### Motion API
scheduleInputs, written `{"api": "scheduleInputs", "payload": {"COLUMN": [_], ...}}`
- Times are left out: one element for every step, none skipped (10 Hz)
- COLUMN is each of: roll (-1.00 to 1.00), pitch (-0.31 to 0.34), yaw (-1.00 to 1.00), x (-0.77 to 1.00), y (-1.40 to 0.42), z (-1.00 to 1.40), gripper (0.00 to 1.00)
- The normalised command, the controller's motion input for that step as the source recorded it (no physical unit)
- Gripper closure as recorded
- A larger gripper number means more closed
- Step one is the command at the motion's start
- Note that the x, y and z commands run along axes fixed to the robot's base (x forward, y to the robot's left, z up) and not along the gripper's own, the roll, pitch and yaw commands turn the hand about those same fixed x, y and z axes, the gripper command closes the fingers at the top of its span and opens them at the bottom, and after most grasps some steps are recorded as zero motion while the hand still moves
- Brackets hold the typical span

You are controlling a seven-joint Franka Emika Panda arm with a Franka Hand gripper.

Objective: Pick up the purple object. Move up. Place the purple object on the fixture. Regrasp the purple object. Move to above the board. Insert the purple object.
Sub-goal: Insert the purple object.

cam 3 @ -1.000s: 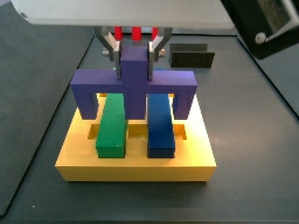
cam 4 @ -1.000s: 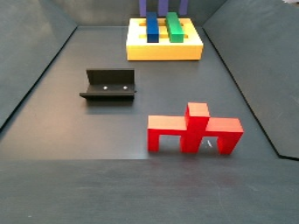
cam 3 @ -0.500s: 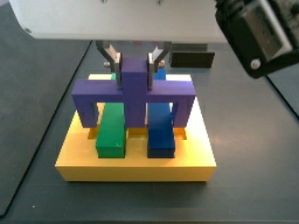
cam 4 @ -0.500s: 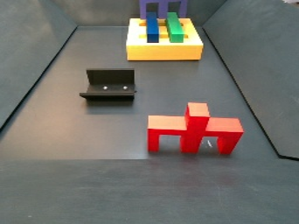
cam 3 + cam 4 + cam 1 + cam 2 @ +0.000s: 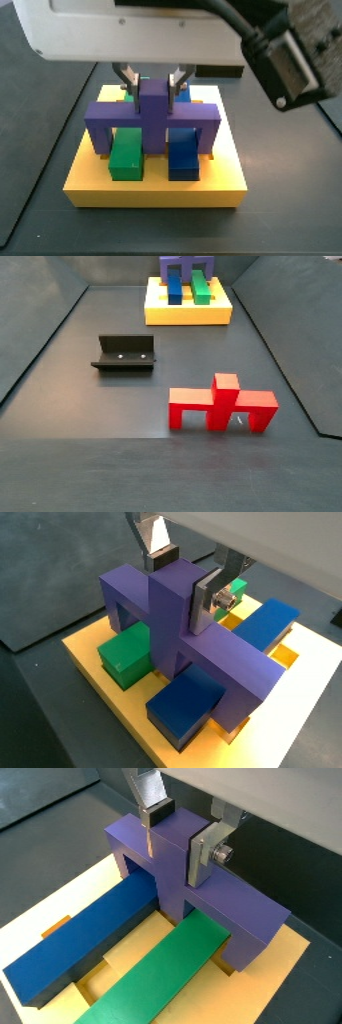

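Note:
My gripper (image 5: 154,82) is shut on the upright middle stem of the purple object (image 5: 114,108), one silver finger on each side, as both wrist views show (image 5: 183,580) (image 5: 179,833). The purple object (image 5: 221,662) (image 5: 234,908) is held prongs down over the yellow board (image 5: 154,190), straddling the green bar (image 5: 127,155) and the blue bar (image 5: 183,155). Its outer prongs point down beside the bars; how far they still have to go is hidden. In a side view the purple object (image 5: 178,264) shows at the far end over the board (image 5: 187,314). The black fixture (image 5: 124,353) stands empty mid-floor.
A red pronged piece (image 5: 221,404) stands upright on the dark floor, nearer than the fixture and well away from the board. Raised dark walls (image 5: 34,356) bound the floor on both sides. In one side view the black fixture shows behind the board.
The gripper has come down with the purple object, which now hangs lower over the green and blue bars. The fixture and red piece have not moved.

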Motion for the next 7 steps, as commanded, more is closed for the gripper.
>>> {"api": "scheduleInputs", "payload": {"roll": [-0.07, -0.09, -0.09, -0.10, -0.07, 0.00, 0.00], "pitch": [-0.020, -0.019, -0.014, -0.020, -0.003, 0.000, 0.024], "yaw": [0.02, 0.02, 0.01, 0.01, 0.01, 0.00, 0.00], "x": [0.00, 0.00, 0.00, 0.00, 0.00, 0.05, 0.09], "y": [-0.05, -0.06, -0.05, -0.02, 0.00, 0.00, 0.04], "z": [-0.22, -0.19, -0.18, -0.17, -0.19, -0.14, -0.04], "gripper": [1.00, 1.00, 1.00, 1.00, 1.00, 1.00, 1.00]}}
